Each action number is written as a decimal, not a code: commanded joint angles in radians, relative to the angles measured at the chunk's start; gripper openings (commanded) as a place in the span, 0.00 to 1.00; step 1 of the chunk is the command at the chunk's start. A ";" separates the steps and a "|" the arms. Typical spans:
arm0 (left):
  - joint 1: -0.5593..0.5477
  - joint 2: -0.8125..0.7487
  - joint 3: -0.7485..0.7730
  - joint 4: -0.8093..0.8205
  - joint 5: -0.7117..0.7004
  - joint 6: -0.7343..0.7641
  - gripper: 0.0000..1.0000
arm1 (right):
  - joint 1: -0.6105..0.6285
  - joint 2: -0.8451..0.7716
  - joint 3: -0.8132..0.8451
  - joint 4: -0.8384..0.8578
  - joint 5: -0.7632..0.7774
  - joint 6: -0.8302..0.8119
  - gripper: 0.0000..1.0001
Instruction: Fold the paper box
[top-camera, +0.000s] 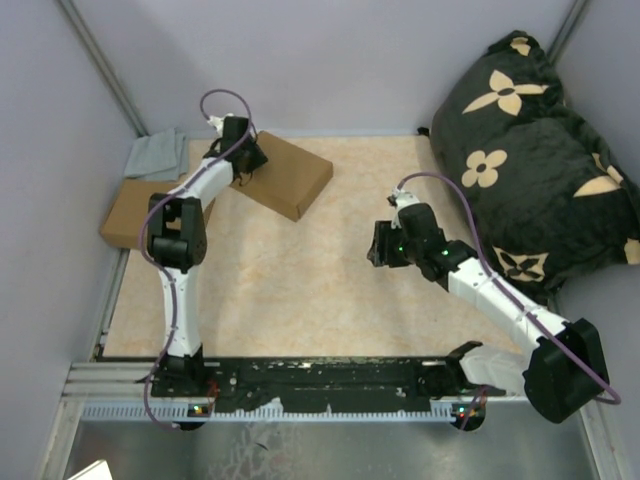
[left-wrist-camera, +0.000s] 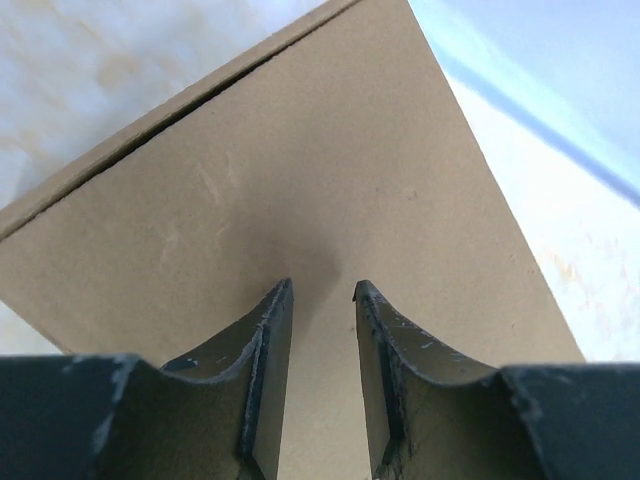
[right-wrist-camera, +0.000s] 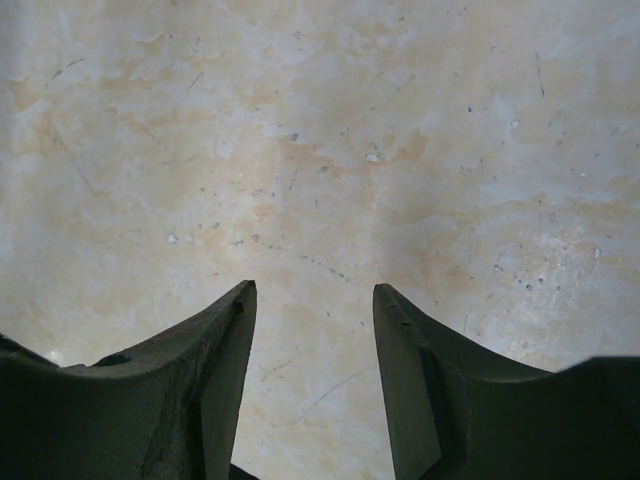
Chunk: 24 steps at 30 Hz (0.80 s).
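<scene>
Paper box (top-camera: 295, 175): lies at the upper centre-left of the overhead view, on the worktop (top-camera: 300, 290), turned at an angle to its edges. It reads as a shallow closed box, not a flat sheet.
Lid: the left wrist view shows the top panel (left-wrist-camera: 330, 170) flat and down, with a dark seam along its upper-left edge where it meets the wall below.
Left jaws: set over the far-left part of the lid, parted by a narrow gap, with nothing between them. Whether the tips press the card or hover just above it cannot be told.
Right jaws: at the centre-right of the overhead view, well apart from the box, spread wider than the left and holding nothing. The right wrist view shows only bare marbled worktop (right-wrist-camera: 320, 130) under them.
Other items: a second brown cardboard box (top-camera: 125, 212) at the left edge, partly hidden by the left arm; a grey cloth (top-camera: 155, 155) behind it; a black flower-print cushion (top-camera: 530, 150) at the upper right.
Progress, judged: walls up and lid closed, so the folding looks nearly complete.
Outstanding, judged: confirm the front tuck tabs are seated. They are not visible from any view.
</scene>
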 joint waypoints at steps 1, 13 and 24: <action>0.139 0.107 0.098 -0.119 0.051 0.000 0.39 | 0.003 0.010 0.018 0.074 -0.034 0.017 0.51; 0.259 -0.052 -0.038 0.135 0.309 -0.132 0.44 | 0.004 0.041 0.008 0.134 -0.068 0.035 0.51; -0.011 -0.463 -0.480 0.150 0.013 0.066 0.47 | 0.004 0.068 -0.006 0.157 -0.096 0.051 0.51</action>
